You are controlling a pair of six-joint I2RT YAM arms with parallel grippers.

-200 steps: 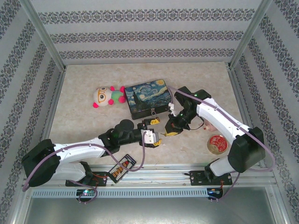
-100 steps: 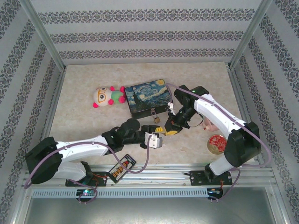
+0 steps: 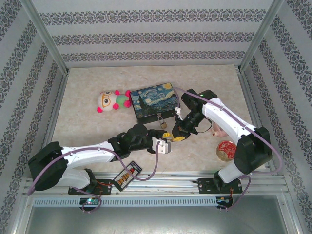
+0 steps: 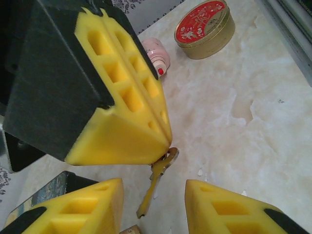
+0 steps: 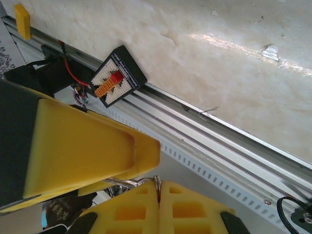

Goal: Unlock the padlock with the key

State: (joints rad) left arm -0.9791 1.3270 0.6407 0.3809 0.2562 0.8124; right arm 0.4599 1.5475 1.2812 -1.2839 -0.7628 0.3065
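Metal on metal here, and all of it tiny. I'm reading the key (image 4: 157, 175) as light, stiff and slick, so it's likely going to pivot in the soft foam if anything nudges the blade. The right claw (image 4: 167, 145) is pinching it, fully closed on the flat head. I'm judging that the correct place to hold, since it's leaving the whole blade free. In the left wrist view the long axis is running from the pinch down and slightly left, with the tip pointing away from the right claw and into the gap of the left claw (image 4: 153, 197). The left claw is standing partly open with a finger on either side of the blade. I'm not seeing either pad touching it, so it's holding nothing. The key is hanging off the table (image 3: 87, 122) as far as I can tell, just in front of the painted box (image 3: 153, 100). The padlock (image 3: 160, 120) is hanging by its thin shackle on the near face of that box, just beside both claws. From overhead it's too small for me to tell which way the keyhole is facing. I'm expecting it to be light and loose, swinging away under any push, so I'm thinking it needs gripping across the brass body, not the shackle, before the key goes in. The blade is looking roughly aimed toward the box side, but I'm not trusting alignment from these views.
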